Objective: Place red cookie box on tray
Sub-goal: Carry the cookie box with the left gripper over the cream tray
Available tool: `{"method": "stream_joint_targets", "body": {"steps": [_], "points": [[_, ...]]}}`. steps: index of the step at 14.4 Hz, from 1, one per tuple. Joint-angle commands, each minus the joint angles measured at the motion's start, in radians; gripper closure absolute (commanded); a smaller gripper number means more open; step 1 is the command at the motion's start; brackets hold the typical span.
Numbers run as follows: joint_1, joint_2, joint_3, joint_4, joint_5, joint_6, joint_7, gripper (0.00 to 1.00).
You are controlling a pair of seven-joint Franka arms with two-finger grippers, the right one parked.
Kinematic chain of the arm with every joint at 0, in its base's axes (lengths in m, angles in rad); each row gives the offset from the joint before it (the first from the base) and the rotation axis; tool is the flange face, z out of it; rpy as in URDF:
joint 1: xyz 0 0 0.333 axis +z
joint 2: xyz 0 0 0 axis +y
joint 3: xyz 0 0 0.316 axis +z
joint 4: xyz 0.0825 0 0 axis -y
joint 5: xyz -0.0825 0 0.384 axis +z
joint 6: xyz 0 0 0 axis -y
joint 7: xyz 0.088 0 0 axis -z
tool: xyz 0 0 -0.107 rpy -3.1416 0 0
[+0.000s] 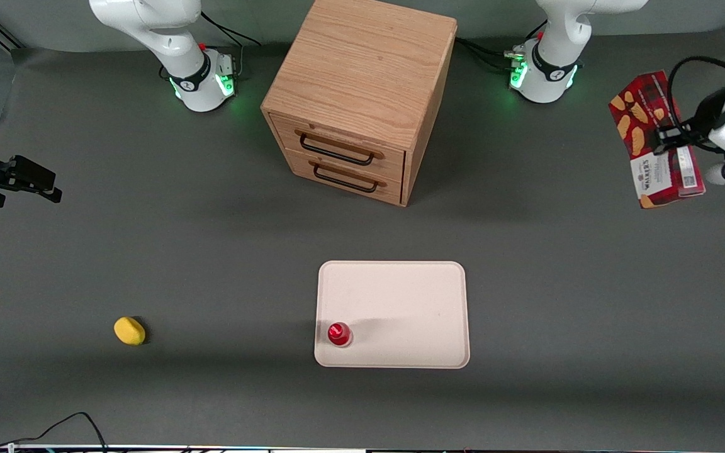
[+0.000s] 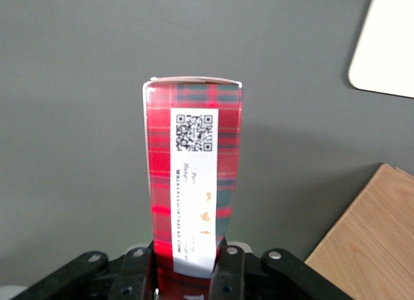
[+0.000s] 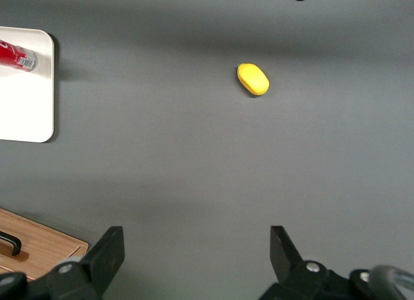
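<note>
The red cookie box [image 1: 649, 135] hangs in the air at the working arm's end of the table, well above the surface, with my gripper [image 1: 668, 139] shut on its long sides. In the left wrist view the box [image 2: 194, 177] stands out between the two black fingers [image 2: 228, 274], its plaid face and white label with a QR code toward the camera. The cream-white tray [image 1: 413, 296] lies flat in the middle of the table, nearer the front camera than the cabinet; a corner of the tray [image 2: 388, 54] shows in the wrist view, apart from the box.
A small red-capped bottle [image 1: 339, 333] stands on the tray's near corner. A wooden drawer cabinet [image 1: 362, 94] with two black handles sits farther from the camera than the tray. A yellow lemon-like object [image 1: 129, 330] lies toward the parked arm's end.
</note>
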Motion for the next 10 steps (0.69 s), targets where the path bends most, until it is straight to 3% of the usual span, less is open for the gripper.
{"method": "stream_joint_targets", "body": {"steps": [1,4,6,10], "points": [[-0.025,0.080,-0.091,0.143,-0.008,-0.043,-0.147,1.00],[-0.027,0.216,-0.240,0.267,-0.061,-0.020,-0.413,1.00],[-0.048,0.368,-0.316,0.426,-0.062,0.009,-0.567,1.00],[-0.137,0.588,-0.337,0.557,-0.043,0.205,-0.709,1.00]]}}
